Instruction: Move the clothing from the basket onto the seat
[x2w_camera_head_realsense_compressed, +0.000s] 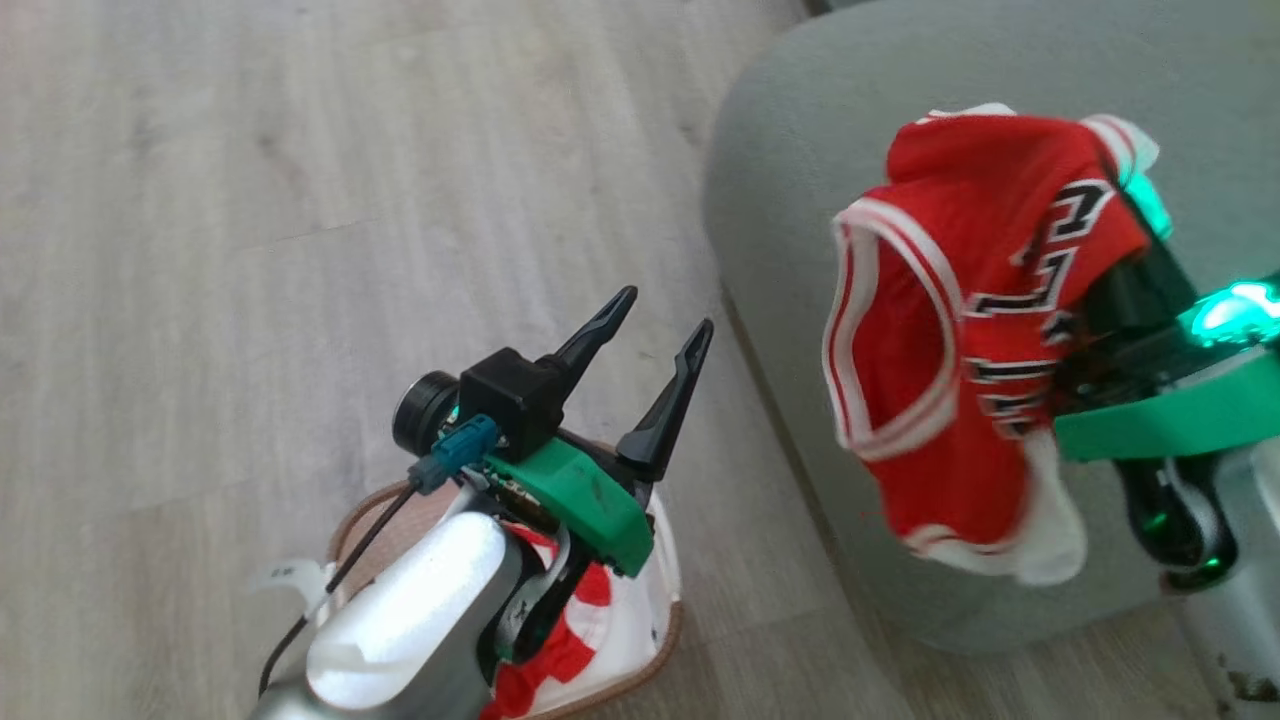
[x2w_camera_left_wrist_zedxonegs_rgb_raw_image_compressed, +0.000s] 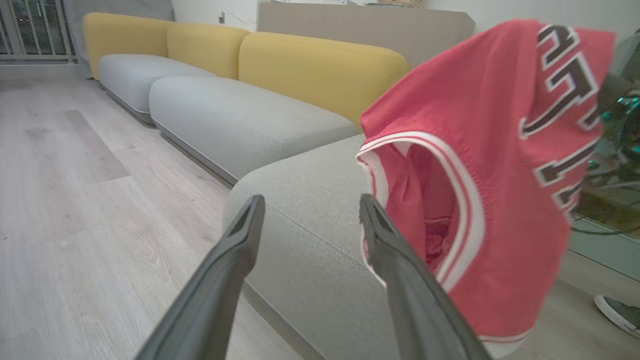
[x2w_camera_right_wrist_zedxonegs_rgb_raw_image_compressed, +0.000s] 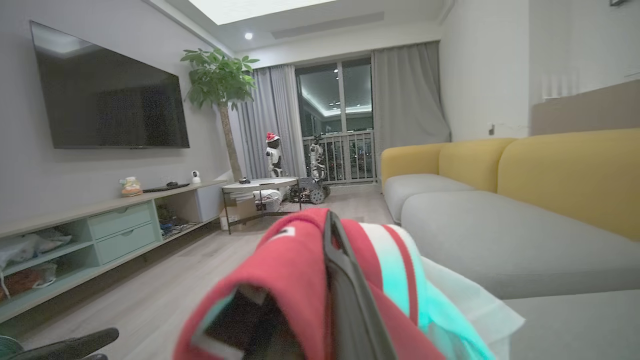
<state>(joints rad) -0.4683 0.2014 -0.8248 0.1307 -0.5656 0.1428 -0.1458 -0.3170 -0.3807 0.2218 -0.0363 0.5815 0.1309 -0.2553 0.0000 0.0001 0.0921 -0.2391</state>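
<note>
A red jersey (x2w_camera_head_realsense_compressed: 960, 330) with white trim and black lettering hangs from my right gripper (x2w_camera_right_wrist_zedxonegs_rgb_raw_image_compressed: 327, 235), which is shut on it above the grey-green seat (x2w_camera_head_realsense_compressed: 800, 150). Red fabric drapes over the one dark finger (x2w_camera_right_wrist_zedxonegs_rgb_raw_image_compressed: 345, 295) that shows. White cloth (x2w_camera_head_realsense_compressed: 1050, 540) dangles at the jersey's lower edge. My left gripper (x2w_camera_head_realsense_compressed: 665, 310) is open and holds nothing, up over the basket (x2w_camera_head_realsense_compressed: 665, 640) on the floor. More red and white clothing (x2w_camera_head_realsense_compressed: 560, 650) lies in the basket, mostly hidden by my forearm. In the left wrist view the jersey (x2w_camera_left_wrist_zedxonegs_rgb_raw_image_compressed: 500, 175) hangs just right of the open fingers (x2w_camera_left_wrist_zedxonegs_rgb_raw_image_compressed: 250, 225).
The seat (x2w_camera_left_wrist_zedxonegs_rgb_raw_image_compressed: 310, 200) belongs to a long sofa with yellow backrests (x2w_camera_left_wrist_zedxonegs_rgb_raw_image_compressed: 320, 65). Pale wood floor (x2w_camera_head_realsense_compressed: 300, 250) lies to the left of it. A person's shoe (x2w_camera_left_wrist_zedxonegs_rgb_raw_image_compressed: 620, 312) rests on the floor at the right. A TV (x2w_camera_right_wrist_zedxonegs_rgb_raw_image_compressed: 110, 95), low shelf unit (x2w_camera_right_wrist_zedxonegs_rgb_raw_image_compressed: 100, 230), plant and small table (x2w_camera_right_wrist_zedxonegs_rgb_raw_image_compressed: 260, 187) stand across the room.
</note>
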